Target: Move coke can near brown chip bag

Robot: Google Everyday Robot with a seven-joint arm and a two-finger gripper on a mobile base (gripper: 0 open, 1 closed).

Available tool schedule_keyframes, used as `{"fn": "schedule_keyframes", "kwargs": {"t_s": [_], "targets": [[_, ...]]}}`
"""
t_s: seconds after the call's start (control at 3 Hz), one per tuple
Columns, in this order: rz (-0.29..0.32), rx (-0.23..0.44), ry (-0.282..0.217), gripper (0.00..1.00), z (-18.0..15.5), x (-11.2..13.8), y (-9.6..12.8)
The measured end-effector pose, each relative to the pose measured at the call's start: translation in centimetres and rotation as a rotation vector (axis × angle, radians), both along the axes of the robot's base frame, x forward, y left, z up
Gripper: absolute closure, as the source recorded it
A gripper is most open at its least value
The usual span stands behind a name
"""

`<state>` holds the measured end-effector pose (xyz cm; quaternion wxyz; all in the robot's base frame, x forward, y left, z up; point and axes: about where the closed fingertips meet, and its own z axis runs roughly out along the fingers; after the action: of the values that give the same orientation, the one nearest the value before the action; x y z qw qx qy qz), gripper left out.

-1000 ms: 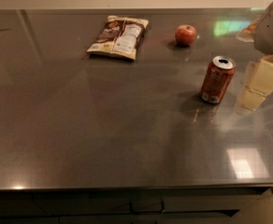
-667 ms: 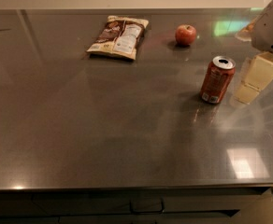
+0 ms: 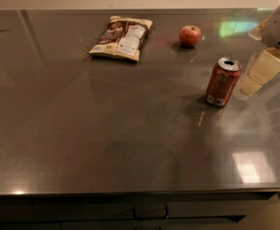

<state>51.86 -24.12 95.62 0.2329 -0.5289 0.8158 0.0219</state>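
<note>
— Dim?
— Yes. White glare near the worktop's (image 3: 106, 143) front right corner, green sheen at back right.
— Shadows?
— Faint. The pale gripper (image 3: 258, 75), at the right edge, catches light.

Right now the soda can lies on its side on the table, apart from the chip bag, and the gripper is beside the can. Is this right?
Not quite. The camera view shows the soda can standing upright, not lying on its side. The rest holds: it is on the table, apart from the chip bag, with the gripper beside it.
</note>
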Motion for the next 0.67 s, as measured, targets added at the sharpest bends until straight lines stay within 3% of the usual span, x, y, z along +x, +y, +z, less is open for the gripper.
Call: {"fn": "schedule_keyframes", "kwargs": {"t_s": [0.67], "targets": [[-0.061, 0.121, 0.057, 0.00, -3.0, 1.4, -0.2]]}}
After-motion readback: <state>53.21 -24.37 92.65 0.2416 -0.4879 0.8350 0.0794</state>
